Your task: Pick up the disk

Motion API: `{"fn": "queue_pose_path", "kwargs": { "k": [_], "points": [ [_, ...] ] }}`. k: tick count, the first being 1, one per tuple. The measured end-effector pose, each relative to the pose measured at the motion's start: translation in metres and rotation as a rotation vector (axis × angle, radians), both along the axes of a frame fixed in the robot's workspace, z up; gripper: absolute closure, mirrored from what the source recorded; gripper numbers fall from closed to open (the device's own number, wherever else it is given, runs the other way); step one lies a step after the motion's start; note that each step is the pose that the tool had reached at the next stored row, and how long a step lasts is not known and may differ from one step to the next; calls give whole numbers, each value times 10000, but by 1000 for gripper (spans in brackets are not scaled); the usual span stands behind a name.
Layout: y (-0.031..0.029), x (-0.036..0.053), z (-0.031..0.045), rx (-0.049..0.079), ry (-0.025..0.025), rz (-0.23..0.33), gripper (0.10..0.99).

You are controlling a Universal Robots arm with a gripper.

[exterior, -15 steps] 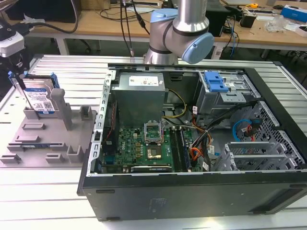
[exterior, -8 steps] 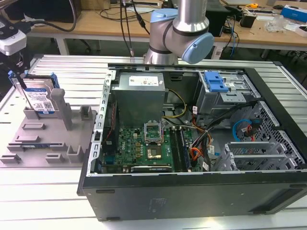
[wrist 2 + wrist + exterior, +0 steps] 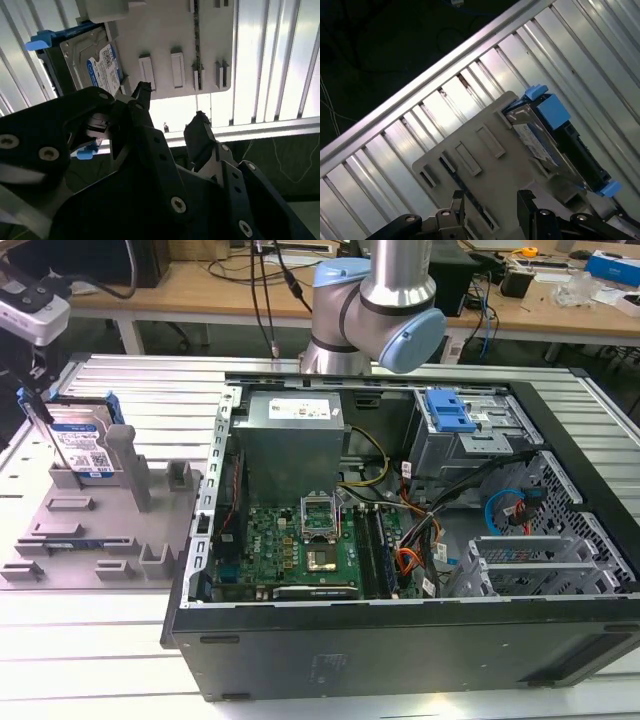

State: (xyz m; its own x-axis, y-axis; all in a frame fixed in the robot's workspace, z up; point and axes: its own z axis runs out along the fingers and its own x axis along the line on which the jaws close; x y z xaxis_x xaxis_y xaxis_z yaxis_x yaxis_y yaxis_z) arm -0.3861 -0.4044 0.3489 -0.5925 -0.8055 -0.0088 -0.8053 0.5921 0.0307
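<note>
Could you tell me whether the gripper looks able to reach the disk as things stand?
Probably yes: the gripper is open and empty near the disk, which stands on edge in the tray with its upper edge uncovered.

Disk (image 3: 534, 140) on grey tray (image 3: 515, 175)
</note>
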Motion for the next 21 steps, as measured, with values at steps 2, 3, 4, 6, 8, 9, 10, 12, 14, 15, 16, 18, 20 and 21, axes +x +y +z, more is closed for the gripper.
{"fn": "queue_pose_path", "kwargs": {
  "k": [2,3,4,6,8,9,10,12,14,15,16,18,20,21],
  "points": [
    [0,0,-2,0,0,414,545],
    [0,0,-3,0,0,638,545],
    [0,0,-4,0,0,905,545],
    [0,0,-7,0,0,1565,545],
    [0,0,-11,-1,0,2338,545],
    [0,0,-14,-2,0,2714,545],
    [0,0,-17,-3,0,2983,545],
    [0,1,-22,-4,-1,3527,545],
    [0,1,-25,-5,-2,3989,545],
    [0,2,-27,-5,-2,4390,545],
    [1,2,-28,-5,-4,4748,545],
    [2,2,-28,-20,1,4860,545],
    [2,2,-27,-21,2,4861,545],
    [2,2,-28,-21,2,4861,545]
  ]
}}
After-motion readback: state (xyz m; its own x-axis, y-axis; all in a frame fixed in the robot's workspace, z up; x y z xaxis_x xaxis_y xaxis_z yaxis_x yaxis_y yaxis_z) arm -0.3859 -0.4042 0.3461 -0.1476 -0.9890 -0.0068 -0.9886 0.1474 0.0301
